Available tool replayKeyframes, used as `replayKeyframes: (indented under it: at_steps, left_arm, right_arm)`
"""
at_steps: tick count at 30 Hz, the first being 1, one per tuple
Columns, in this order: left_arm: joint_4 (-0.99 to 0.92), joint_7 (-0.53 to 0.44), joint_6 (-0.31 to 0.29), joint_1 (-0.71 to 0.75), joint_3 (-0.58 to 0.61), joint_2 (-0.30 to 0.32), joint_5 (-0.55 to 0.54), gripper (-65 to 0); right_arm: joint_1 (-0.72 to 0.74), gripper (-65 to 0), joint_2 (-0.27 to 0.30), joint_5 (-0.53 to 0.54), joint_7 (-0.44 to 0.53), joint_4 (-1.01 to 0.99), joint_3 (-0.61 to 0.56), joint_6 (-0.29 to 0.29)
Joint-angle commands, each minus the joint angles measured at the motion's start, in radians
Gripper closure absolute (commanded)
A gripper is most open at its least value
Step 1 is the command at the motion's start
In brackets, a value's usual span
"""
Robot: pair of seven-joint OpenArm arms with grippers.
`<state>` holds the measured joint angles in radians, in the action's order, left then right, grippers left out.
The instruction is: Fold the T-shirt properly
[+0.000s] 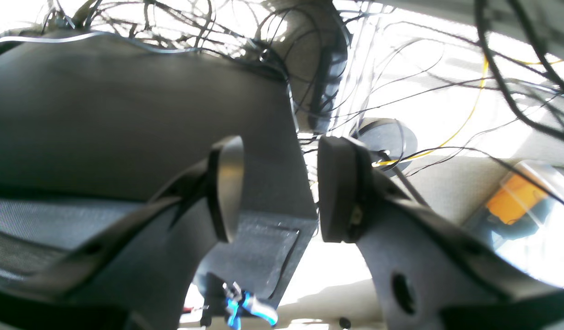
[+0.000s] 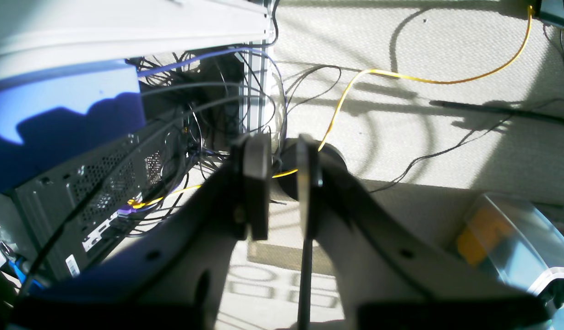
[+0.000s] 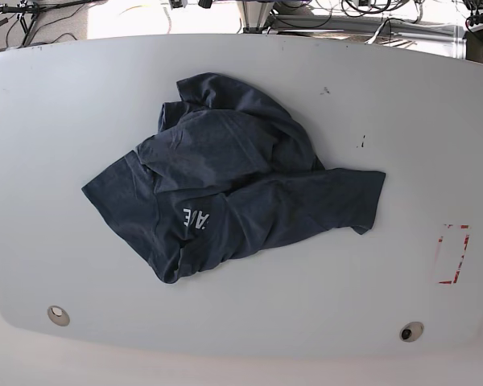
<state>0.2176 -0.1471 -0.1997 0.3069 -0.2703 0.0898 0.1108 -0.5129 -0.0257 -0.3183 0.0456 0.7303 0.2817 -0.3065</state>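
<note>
Holding nothing, my left gripper [image 1: 279,190] hung off the table with its jaws standing well apart and only cables and floor between them. My right gripper [image 2: 282,183] was likewise off to the side, jaws nearly together with a narrow slit of carpet showing through; nothing was caught in it either. I judged both arms parked clear so the overhead view stayed unobstructed before the first grasp.

Outward from there: hard dark pads, smooth metal faces, a tangle of thin black cables, one yellow cable [image 2: 355,82] crossing pale carpet.

The shirt [image 3: 225,181] lay crumpled near the middle of the table [image 3: 64,96], neither gripper near it. Soft dark heathered knit, bunched into overlapping ridges at the top, one flap stretched out flat toward the red mark [image 3: 453,254]. White letters [image 3: 197,218] showed partly, tucked by a fold. Matte white tabletop, smooth, so the cloth should slide easily. Folding not yet begun; flattening looked like the first job.
</note>
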Motion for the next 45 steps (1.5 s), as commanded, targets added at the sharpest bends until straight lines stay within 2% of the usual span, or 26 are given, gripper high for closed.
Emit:
replayKeyframes:
  at_steps: [1,13,33,45]
  left_arm:
    - [0.036,-0.006,0.0,0.032,0.002,0.004,-0.013,-25.2]
    - [0.214,0.011,-0.001,0.137,0.014,-0.001,-0.05,-25.7]
    - [0.437,-0.021,0.002,0.301,0.008,-0.021,-0.029,-25.8]
    - [0.669,-0.016,0.002,0.419,-0.004,-0.021,-0.043,-25.5]
  right_arm:
    - [-0.037,-9.8,-0.001,0.003,0.022,0.044,-0.003,-0.002]
    - [-0.14,-10.1,-0.002,0.006,0.015,0.17,-0.008,-0.005]
    - [-0.285,-10.2,-0.001,0.018,0.011,0.379,-0.007,-0.008]
    - [-0.384,-9.9,-0.003,0.027,0.005,0.535,0.0,-0.01]
